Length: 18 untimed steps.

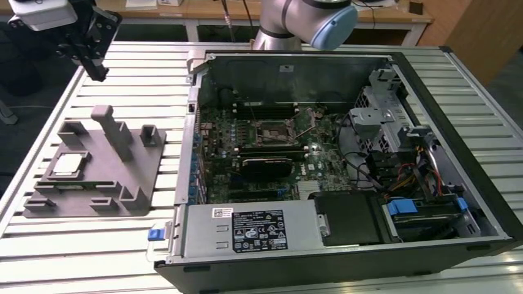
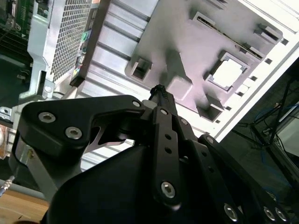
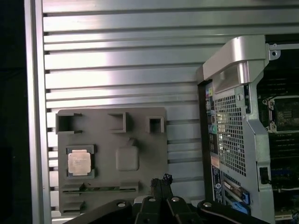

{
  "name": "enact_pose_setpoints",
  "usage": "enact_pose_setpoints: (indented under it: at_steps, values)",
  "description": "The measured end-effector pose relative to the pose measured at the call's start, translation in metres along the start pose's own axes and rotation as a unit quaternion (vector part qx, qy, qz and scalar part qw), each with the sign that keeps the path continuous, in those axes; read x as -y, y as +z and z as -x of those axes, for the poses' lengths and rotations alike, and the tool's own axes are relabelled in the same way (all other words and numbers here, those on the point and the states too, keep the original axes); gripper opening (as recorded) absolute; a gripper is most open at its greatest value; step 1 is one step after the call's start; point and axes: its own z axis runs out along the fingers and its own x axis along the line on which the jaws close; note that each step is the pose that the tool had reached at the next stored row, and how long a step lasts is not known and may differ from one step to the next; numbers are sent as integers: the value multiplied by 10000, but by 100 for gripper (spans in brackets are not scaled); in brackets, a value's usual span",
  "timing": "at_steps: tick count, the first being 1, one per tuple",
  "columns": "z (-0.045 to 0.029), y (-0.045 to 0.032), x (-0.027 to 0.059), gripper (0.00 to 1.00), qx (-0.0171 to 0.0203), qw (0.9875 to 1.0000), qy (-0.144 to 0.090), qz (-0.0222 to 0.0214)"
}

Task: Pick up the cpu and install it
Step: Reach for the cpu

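**A:** Where is the cpu (image 1: pixel 68 164) sitting?

**B:** At the exterior view's left, halfway down the frame. It lies flat in a shallow recess of the grey tray (image 1: pixel 155 168) on the table (image 1: pixel 82 257), silver top facing up.

**A:** And the end effector (image 1: pixel 99 75)?

**B:** It is in the upper left corner of that frame, well apart from the chip. Its fingers are pinched together with nothing between them.

**A:** How would the chip handle?

**B:** Light, thin and stiff, I'd judge, with a slick metal top and a fragile underside. The best hold looks like two opposite edges of the darker rim, with the chip kept level. The recess walls leave little room beside it. A tilted or slipping chip could damage the socket (image 1: pixel 274 131) in the computer case (image 1: pixel 441 110).
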Motion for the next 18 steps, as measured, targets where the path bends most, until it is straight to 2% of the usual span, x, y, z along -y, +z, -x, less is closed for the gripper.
enact_pose_setpoints:
  at_steps: [6, 18]
  values:
    - [-140, 10, 11, 11, 1, 10000, 1, 0]
    - [-382, 85, 33, 11, 1, 10000, 0, 0]
